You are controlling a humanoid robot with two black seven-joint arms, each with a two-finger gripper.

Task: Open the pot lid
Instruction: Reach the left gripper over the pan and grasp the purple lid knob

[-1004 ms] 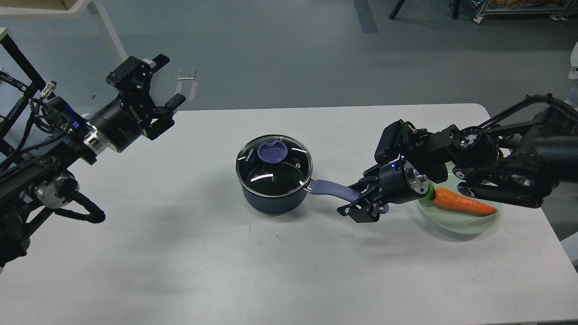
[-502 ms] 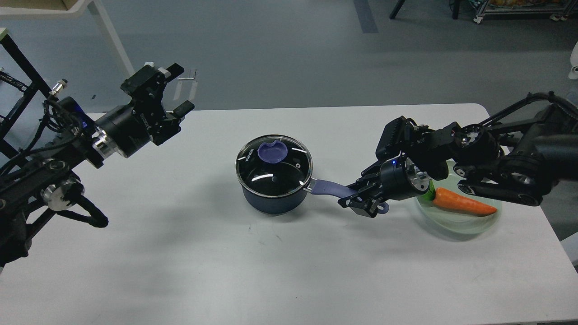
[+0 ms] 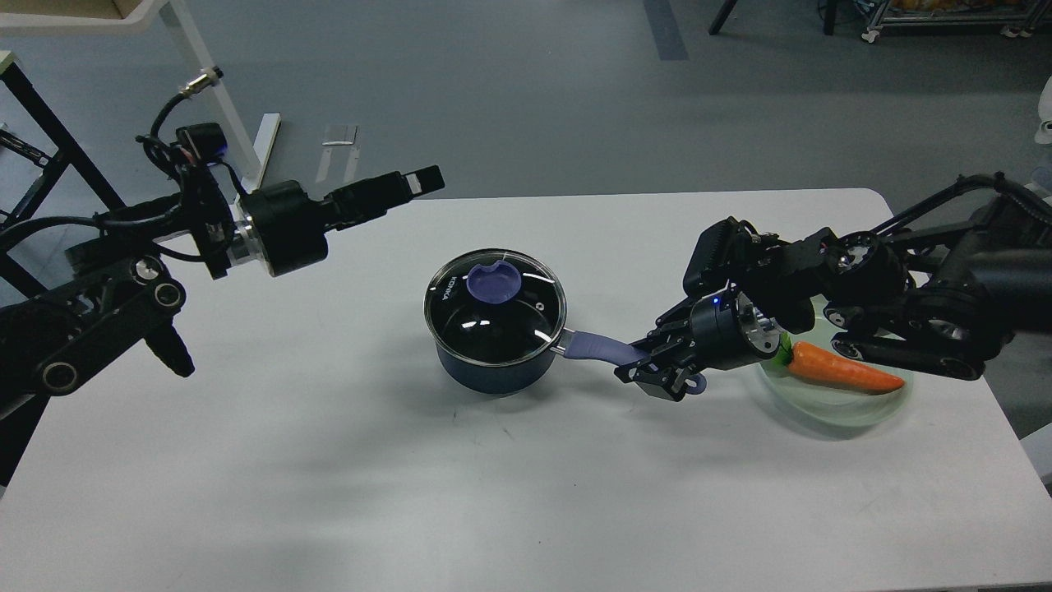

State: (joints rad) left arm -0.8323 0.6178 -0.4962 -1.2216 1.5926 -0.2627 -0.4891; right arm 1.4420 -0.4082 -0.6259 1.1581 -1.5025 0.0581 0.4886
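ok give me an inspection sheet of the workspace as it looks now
Surface: white table, mostly bare.
Job's things: pot upright at centre, lid seated on it, knob untouched.
Clutter: carrot lying on a pale green plate at the right.
Grippers: right gripper shut on the pot handle; left gripper in the air left of and behind the pot, edge-on, opening not readable.
Cables: black cables looping on the left arm.
Surroundings: grey floor, white table leg, black frame at left.
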